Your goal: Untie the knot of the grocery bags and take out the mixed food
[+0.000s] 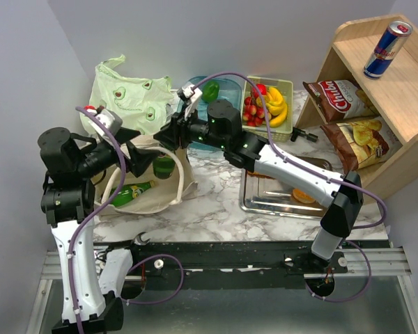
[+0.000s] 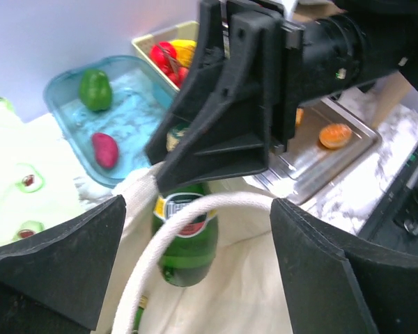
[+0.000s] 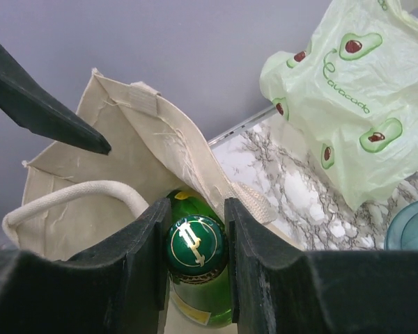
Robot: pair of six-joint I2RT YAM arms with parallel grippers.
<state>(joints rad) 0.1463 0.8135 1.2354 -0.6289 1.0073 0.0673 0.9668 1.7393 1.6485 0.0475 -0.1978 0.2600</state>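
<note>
My right gripper (image 3: 194, 240) is shut on the capped neck of a green bottle (image 3: 195, 245) and holds it upright in the mouth of the beige tote (image 3: 125, 163). From above, the bottle (image 1: 164, 168) hangs under that gripper (image 1: 166, 147), over the tote (image 1: 150, 198). A second green bottle (image 1: 132, 193) lies inside. My left gripper (image 2: 198, 271) stands wide open beside the tote, with the rope handle (image 2: 160, 240) and the bottle (image 2: 188, 236) between its fingers but untouched. The pale green bag (image 1: 125, 87) lies slack behind; its knot is out of view.
A teal tray (image 1: 226, 87) holds a green pepper (image 1: 210, 90). A basket (image 1: 287, 104) holds strawberries and bananas. Two crisp bags (image 1: 338, 97) lean on a wooden shelf (image 1: 397, 104) with a can (image 1: 388, 49). A metal tray (image 1: 272, 202) holds a bun (image 1: 303, 196).
</note>
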